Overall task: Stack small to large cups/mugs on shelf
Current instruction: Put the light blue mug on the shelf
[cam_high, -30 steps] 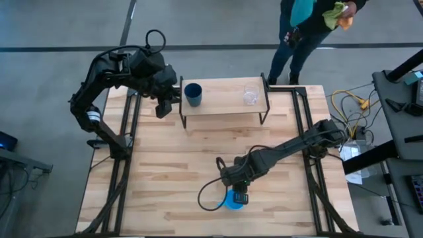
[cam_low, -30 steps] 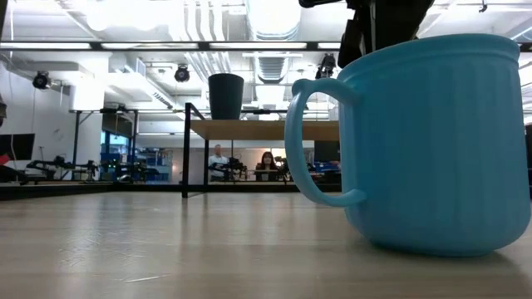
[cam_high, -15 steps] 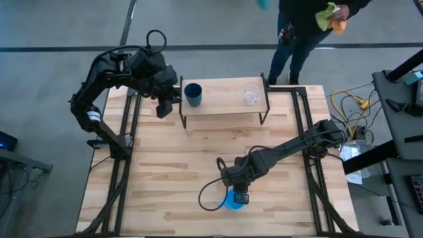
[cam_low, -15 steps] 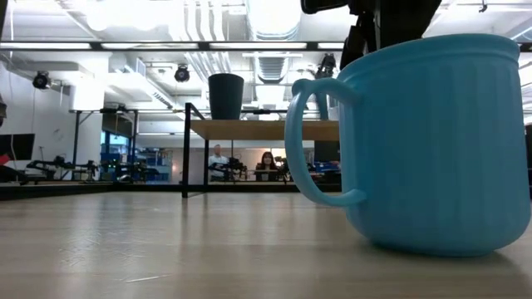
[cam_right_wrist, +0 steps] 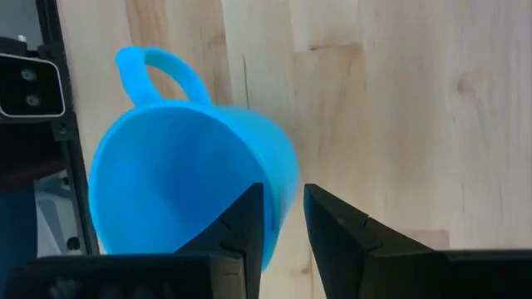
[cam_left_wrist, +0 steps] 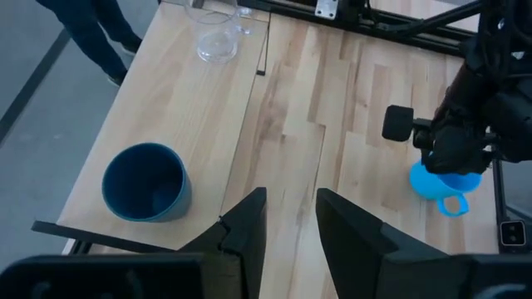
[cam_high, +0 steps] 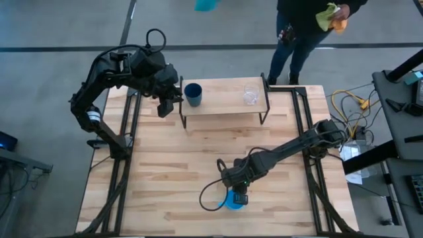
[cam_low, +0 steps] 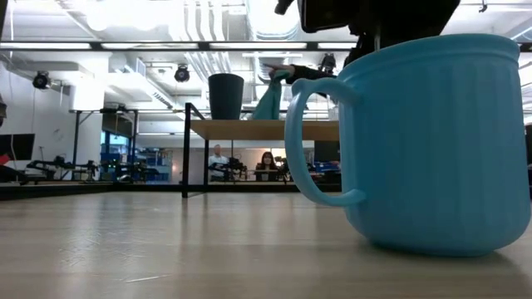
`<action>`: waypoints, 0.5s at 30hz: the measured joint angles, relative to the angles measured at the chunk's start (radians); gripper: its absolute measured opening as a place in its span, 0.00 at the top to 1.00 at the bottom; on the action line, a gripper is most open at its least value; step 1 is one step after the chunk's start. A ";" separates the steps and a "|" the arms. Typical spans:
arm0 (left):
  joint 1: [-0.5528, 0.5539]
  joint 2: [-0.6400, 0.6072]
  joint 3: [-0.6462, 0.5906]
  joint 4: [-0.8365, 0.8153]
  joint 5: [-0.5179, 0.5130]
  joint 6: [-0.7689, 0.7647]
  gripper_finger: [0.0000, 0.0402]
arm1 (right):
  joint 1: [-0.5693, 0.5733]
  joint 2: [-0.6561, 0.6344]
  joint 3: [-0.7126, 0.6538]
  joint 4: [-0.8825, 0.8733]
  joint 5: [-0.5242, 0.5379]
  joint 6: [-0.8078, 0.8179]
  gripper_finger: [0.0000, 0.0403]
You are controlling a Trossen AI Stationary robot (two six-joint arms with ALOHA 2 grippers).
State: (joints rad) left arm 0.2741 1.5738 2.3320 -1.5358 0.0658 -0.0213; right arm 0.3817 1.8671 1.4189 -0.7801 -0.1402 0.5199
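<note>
The bright blue mug [cam_high: 230, 202] stands upright on its base near the table's near edge, handle [cam_right_wrist: 158, 71] out to the side. My right gripper [cam_right_wrist: 283, 195] hangs open over it, pointing down. One finger is over the mug's hollow and the other outside its wall [cam_right_wrist: 287, 170]. On the shelf [cam_high: 225, 104] stand the navy cup [cam_high: 193, 94] at the left end and the clear glass [cam_high: 250, 96] toward the right. My left gripper [cam_high: 165, 109] hovers open beside the shelf's left end, touching nothing. My right gripper comes at the mug from above, its fingers on either side of the mug's wall by the rim [cam_right_wrist: 278, 224], opposite the handle. I cannot tell whether either finger touches the wall. The mug's base stays on the table [cam_low: 432, 245].
A person [cam_high: 304, 30] stands beyond the table's far edge holding a yellow cloth. A teal thing [cam_high: 205, 4] shows farther left there. Black cable [cam_high: 210, 198] loops beside the mug. Bare tabletop [cam_high: 165, 165] lies between the mug and the shelf.
My right gripper has come down a little toward the mug, with more of it showing above the rim in the low view. The mug has not moved. Beyond the far edge, a teal thing has travelled from the person toward the left.
</note>
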 joint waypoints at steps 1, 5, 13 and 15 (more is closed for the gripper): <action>0.000 0.000 0.000 0.000 0.000 0.000 0.77 | 0.000 0.000 -0.008 0.014 0.000 0.002 0.79; 0.000 0.000 0.000 0.000 0.000 0.000 0.77 | 0.000 0.000 -0.045 0.080 0.000 0.004 0.79; 0.000 0.000 0.000 0.000 0.001 0.000 0.77 | 0.001 0.000 -0.119 0.181 0.000 0.066 0.79; 0.000 0.000 0.000 0.000 0.001 0.000 0.77 | 0.002 0.000 -0.131 0.191 0.001 0.067 0.80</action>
State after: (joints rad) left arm 0.2741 1.5738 2.3319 -1.5356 0.0666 -0.0212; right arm 0.3840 1.8671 1.2878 -0.5890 -0.1390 0.5869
